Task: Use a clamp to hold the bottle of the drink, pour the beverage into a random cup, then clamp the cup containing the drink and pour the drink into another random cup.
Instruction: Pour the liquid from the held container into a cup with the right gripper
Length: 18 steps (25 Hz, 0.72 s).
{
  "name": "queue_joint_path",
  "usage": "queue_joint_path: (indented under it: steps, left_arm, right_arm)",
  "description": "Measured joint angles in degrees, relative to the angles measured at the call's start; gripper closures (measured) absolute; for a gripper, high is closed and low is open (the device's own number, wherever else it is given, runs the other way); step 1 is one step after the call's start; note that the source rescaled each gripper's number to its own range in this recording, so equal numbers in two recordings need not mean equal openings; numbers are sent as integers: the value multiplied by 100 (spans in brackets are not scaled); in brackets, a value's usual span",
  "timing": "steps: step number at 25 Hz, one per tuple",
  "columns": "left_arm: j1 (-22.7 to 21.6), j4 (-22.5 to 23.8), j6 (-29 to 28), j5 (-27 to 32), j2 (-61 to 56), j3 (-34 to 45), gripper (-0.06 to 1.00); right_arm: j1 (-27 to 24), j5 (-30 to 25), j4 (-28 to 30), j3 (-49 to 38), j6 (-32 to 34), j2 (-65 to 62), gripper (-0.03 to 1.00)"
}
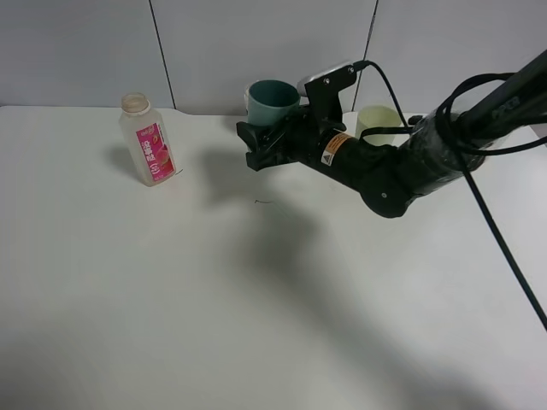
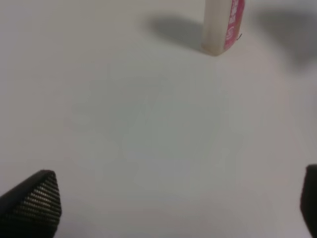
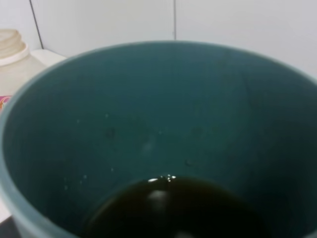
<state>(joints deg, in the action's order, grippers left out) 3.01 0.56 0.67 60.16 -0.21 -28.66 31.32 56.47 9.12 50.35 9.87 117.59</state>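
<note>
Teal cup [image 1: 273, 101] is held level, clamped in right claw [image 1: 256, 145] right of bottle [image 1: 148, 141], so drink [image 3: 168, 210] isn't spilled lol; left claw [image 2: 176, 198] wide open, empty.

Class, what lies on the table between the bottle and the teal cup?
Nothing: bare table between bottle and teal cup, shown in the exterior high view.

free: table [image 1: 171, 299] front | blocked: bottle [image 1: 148, 141] rear left; right arm [image 1: 402, 166] holding teal cup [image 1: 273, 98] rear right

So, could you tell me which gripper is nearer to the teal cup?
Right. The right gripper is closed on the teal cup; the left gripper hangs open over the table, facing the bottle.
</note>
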Motion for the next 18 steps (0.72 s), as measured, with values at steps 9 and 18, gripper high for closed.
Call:
queue_joint_path:
  steps: [9, 18]
  left_arm:
    - [0, 0, 0, 0, 0, 0, 1]
    - [0, 0, 0, 0, 0, 0, 1]
  right_arm:
    - [0, -904, -16, -66, -5, -1262, 96]
    - [-24, -1851, -335, -67, -353, -2296, 96]
